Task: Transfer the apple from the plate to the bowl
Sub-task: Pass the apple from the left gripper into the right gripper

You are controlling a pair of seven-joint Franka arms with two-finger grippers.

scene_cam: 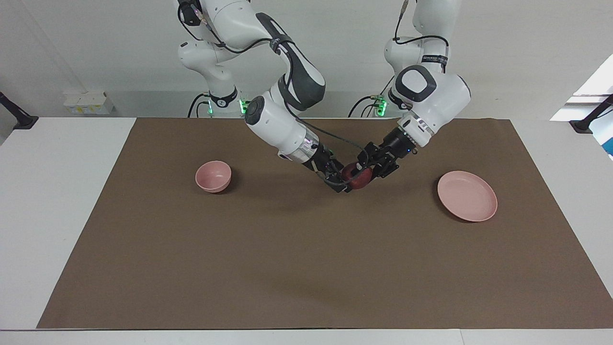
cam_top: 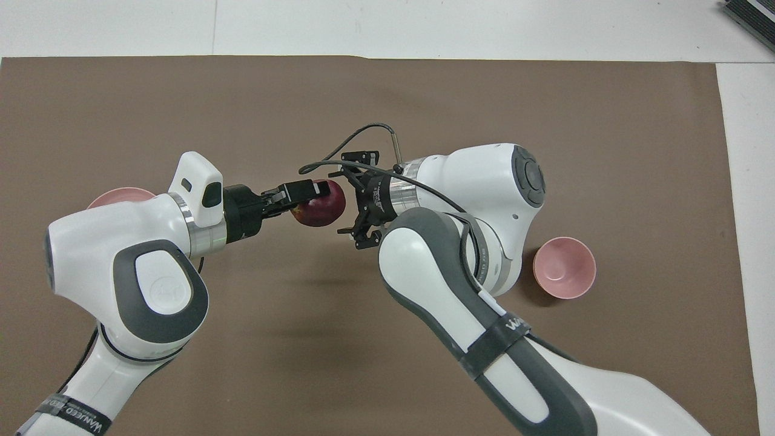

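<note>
A dark red apple (scene_cam: 360, 179) (cam_top: 324, 209) hangs in the air over the middle of the brown mat. My left gripper (scene_cam: 368, 166) (cam_top: 310, 195) is shut on it, reaching in from the plate's end. From the bowl's end my right gripper (scene_cam: 342, 178) (cam_top: 350, 198) meets the apple, open, with one finger on each side of it. Whether those fingers touch the apple I cannot tell. The flat pink plate (scene_cam: 467, 195) (cam_top: 115, 195) lies empty toward the left arm's end, mostly hidden under the left arm in the overhead view. The deep pink bowl (scene_cam: 213, 176) (cam_top: 564, 267) stands empty toward the right arm's end.
The brown mat (scene_cam: 306, 268) covers most of the white table. Small white boxes (scene_cam: 88, 102) sit off the mat near the right arm's base. Black clamps (scene_cam: 19, 117) stand at both table ends.
</note>
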